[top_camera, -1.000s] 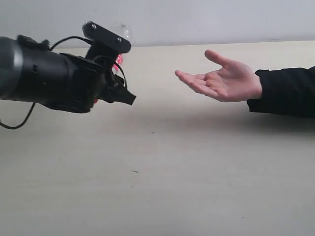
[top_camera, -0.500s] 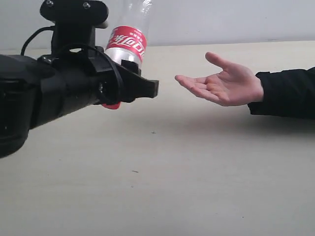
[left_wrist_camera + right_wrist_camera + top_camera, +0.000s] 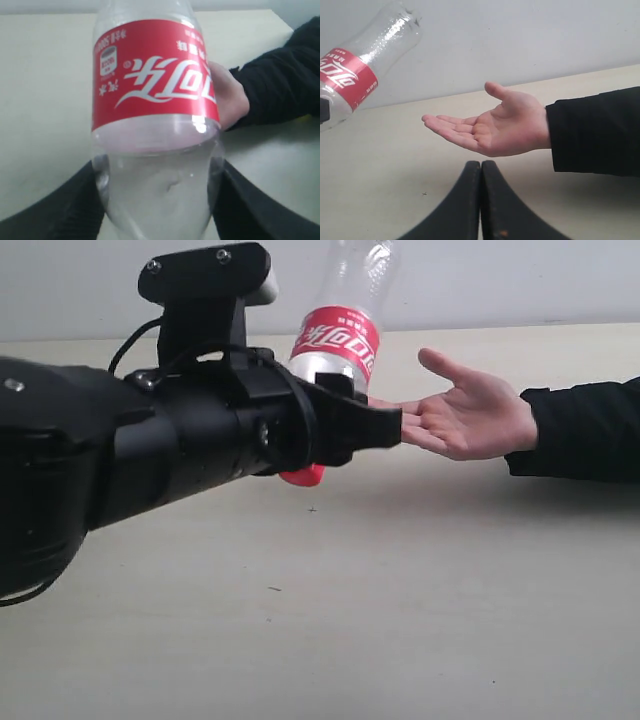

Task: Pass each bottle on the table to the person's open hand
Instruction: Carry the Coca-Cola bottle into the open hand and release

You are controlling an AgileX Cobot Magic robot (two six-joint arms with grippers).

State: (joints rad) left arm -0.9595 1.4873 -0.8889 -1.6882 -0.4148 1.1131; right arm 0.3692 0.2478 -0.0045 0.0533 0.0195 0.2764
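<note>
1. The black left gripper (image 3: 362, 412) pinches a clear plastic bottle (image 3: 338, 340) with a red label and a red cap. Its jaws are partly spread around the bottle's body, just below the label.
2. The black right gripper (image 3: 481, 172) has its jaws pressed together and holds nothing.
3. The left arm fills the left of the exterior view and reaches level toward the centre. The bottle tilts cap-down, with its base toward the upper centre.
4. The bare open hand (image 3: 470, 422), palm up on a black sleeve, hovers at centre right over the pale beige table (image 3: 400, 600). The gripper's tip is just beside its fingertips, and the bottle is not on the palm.
</note>
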